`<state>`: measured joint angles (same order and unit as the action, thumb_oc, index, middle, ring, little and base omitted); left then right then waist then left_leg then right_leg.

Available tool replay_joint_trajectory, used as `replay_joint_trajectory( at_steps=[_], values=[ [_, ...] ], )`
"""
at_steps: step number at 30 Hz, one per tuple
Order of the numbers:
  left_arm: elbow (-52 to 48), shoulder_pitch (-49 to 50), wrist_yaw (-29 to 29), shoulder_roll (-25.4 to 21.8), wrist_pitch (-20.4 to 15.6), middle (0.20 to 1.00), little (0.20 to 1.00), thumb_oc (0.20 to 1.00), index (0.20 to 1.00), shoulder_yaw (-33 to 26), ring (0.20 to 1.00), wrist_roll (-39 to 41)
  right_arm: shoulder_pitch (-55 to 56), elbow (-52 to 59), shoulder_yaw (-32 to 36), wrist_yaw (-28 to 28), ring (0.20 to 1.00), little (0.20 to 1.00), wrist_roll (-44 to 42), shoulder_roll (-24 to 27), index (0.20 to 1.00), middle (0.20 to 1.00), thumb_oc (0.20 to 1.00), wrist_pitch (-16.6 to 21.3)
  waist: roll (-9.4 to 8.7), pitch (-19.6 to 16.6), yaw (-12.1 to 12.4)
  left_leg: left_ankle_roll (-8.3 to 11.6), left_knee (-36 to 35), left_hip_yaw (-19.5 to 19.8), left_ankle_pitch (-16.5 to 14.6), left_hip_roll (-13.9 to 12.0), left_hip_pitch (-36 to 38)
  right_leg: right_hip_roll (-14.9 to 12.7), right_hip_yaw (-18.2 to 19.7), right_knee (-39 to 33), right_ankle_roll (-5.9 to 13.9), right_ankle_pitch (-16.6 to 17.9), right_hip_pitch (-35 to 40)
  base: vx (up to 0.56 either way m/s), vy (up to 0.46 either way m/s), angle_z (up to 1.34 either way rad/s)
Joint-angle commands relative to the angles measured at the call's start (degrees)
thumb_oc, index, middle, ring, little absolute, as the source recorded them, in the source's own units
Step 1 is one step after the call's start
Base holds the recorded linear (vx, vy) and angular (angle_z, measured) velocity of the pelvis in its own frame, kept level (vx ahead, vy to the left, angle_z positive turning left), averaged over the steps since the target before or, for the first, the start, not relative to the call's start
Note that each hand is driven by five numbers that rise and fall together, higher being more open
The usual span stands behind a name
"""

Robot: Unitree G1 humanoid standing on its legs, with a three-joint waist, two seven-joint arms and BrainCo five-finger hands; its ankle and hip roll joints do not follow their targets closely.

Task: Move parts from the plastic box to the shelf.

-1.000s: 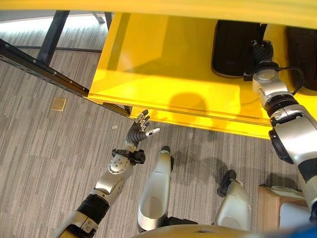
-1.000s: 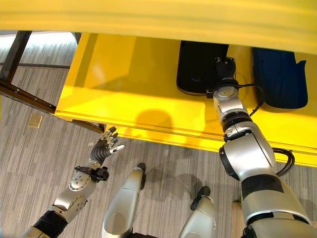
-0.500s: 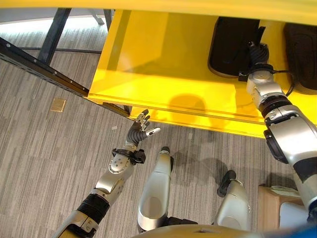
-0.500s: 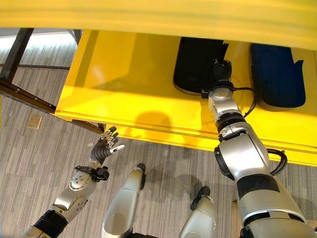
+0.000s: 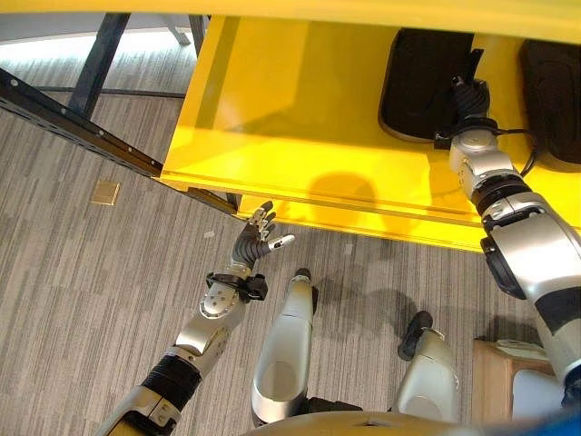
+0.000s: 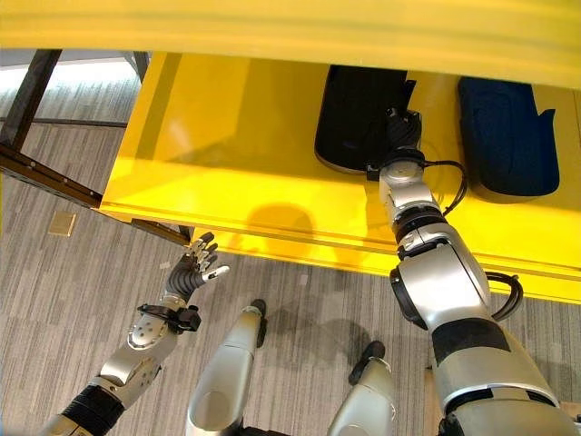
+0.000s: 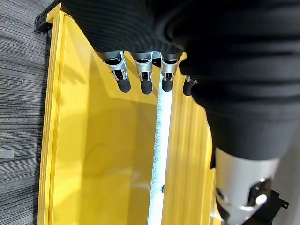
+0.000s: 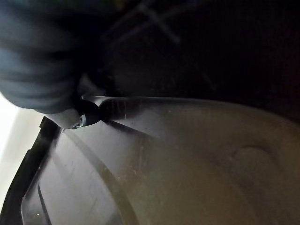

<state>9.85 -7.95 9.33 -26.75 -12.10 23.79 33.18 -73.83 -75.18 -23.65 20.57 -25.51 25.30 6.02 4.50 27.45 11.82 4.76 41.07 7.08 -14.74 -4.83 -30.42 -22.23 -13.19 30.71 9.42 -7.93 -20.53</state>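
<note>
In the left eye view, a yellow shelf [image 5: 300,118] spans the upper part of the scene, with grey striped carpet [image 5: 82,272] below it. Two dark parts lie on the shelf board: one black part [image 5: 419,82] near the middle right and a second dark part [image 5: 551,91] just beside it at the far right, apart from the first. The right hand [image 5: 465,94] reaches up onto the shelf and rests against the right edge of the black part; whether its fingers are curled cannot be told here. The left hand [image 5: 257,238] hangs below the shelf's front edge, over the carpet, fingers spread and straight, holding nothing. A dark metal frame [image 5: 82,127] runs diagonally at the left, and a small tan square [image 5: 107,192] lies on the carpet. A wooden block [image 5: 504,377] shows at the lower right corner.

In the right eye view, the same black part [image 6: 359,113] sits beside the darker blue-black part [image 6: 507,136], with the right hand [image 6: 400,129] at the first part's right edge.

In the left wrist view, the left hand's fingers [image 7: 144,75] are relaxed and extended before the yellow shelf's underside [image 7: 108,154].

In the right wrist view, a dark moulded surface [image 8: 187,159] of the part lies very close to the camera; the right hand's grip cannot be made out.
</note>
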Motion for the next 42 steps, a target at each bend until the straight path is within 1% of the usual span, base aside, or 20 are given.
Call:
replay_joint_trajectory(
  at_steps=[1,13,22,23,24,25,35,42],
  values=[
    [-3.82,-1.64,1.00,-2.13,-3.95,1.000,1.000,1.000,1.000,0.38,1.000,0.99,-3.22,0.38,0.63,-0.24,0.200,0.200,2.93,-0.32,0.200,0.200,0.200,1.54,-0.49,1.23,1.35,-0.28,-1.61,0.92,2.71,-2.50,-0.40,-0.91,2.28,10.00,-2.08,-3.84,-1.57,0.00,0.000,0.00],
    [-4.15,-0.95,1.20,-2.28,-4.19,1.000,1.000,1.000,1.000,-0.37,1.000,0.49,-3.47,0.67,-0.54,-0.01,0.200,0.200,5.17,2.11,0.200,0.200,0.200,1.46,-1.23,1.61,0.72,-0.03,-1.68,0.84,2.74,-3.00,-0.16,-0.69,2.59,10.07,-2.09,-3.60,-1.74,0.00,0.000,0.00],
    [-4.21,-0.78,1.37,-2.49,-4.12,1.000,1.000,1.000,1.000,-0.38,1.000,0.59,-3.72,0.04,0.74,0.55,0.200,0.200,2.92,2.25,0.200,0.200,0.200,1.80,-1.37,1.72,0.47,-0.03,-1.57,0.79,2.64,-3.29,-0.23,-0.38,2.84,10.25,-2.15,-3.76,-2.06,0.00,0.000,0.00],
    [-4.06,-0.78,1.39,-2.48,-4.00,1.000,1.000,1.000,1.000,-0.31,1.000,0.67,-3.74,-0.36,1.04,0.76,0.881,0.881,2.85,2.00,0.881,0.881,0.881,1.65,-1.37,1.73,0.47,-0.01,-1.67,0.77,2.73,-3.33,-0.22,-0.36,2.80,10.27,-2.14,-3.75,-2.07,0.00,0.000,0.00],
    [-4.06,-0.78,1.39,-2.49,-4.00,1.000,1.000,1.000,1.000,-0.31,1.000,0.67,-3.73,-0.36,1.04,0.77,0.881,0.881,2.85,1.99,0.881,0.881,0.881,1.65,-1.37,1.73,0.47,-0.01,-1.67,0.77,2.73,-3.33,-0.22,-0.36,2.80,10.28,-2.14,-3.75,-2.08,0.00,0.000,0.00],
    [-4.05,-0.92,1.43,-2.48,-3.96,1.000,1.000,1.000,1.000,-0.29,1.000,0.68,-3.85,-0.47,0.91,0.58,1.000,1.000,2.92,1.76,1.000,1.000,1.000,1.54,-1.41,1.74,0.53,-0.02,-1.76,0.78,2.75,-3.30,-0.21,-0.38,2.71,10.21,-2.15,-3.70,-2.04,0.00,0.000,0.00],
    [-3.80,-1.20,1.53,-2.63,-4.16,1.000,1.000,1.000,1.000,-0.54,1.000,0.66,-4.94,1.29,-1.13,0.61,1.000,1.000,4.51,-0.04,1.000,1.000,1.000,1.53,-2.06,1.84,0.05,-0.01,-2.01,0.75,3.01,-3.27,-0.30,-0.24,2.74,10.02,-2.18,-3.38,-2.09,0.00,0.000,0.00],
    [-3.84,-0.95,1.59,-2.90,-4.16,1.000,1.000,1.000,1.000,-1.02,1.000,0.70,-4.54,2.08,-0.61,1.06,1.000,1.000,4.02,-1.48,1.000,1.000,1.000,1.64,-2.42,1.96,-0.08,0.03,-2.01,0.69,3.08,-3.48,-0.09,-0.13,2.60,9.85,-2.24,-3.22,-1.82,0.00,0.000,0.00]
  ],
)
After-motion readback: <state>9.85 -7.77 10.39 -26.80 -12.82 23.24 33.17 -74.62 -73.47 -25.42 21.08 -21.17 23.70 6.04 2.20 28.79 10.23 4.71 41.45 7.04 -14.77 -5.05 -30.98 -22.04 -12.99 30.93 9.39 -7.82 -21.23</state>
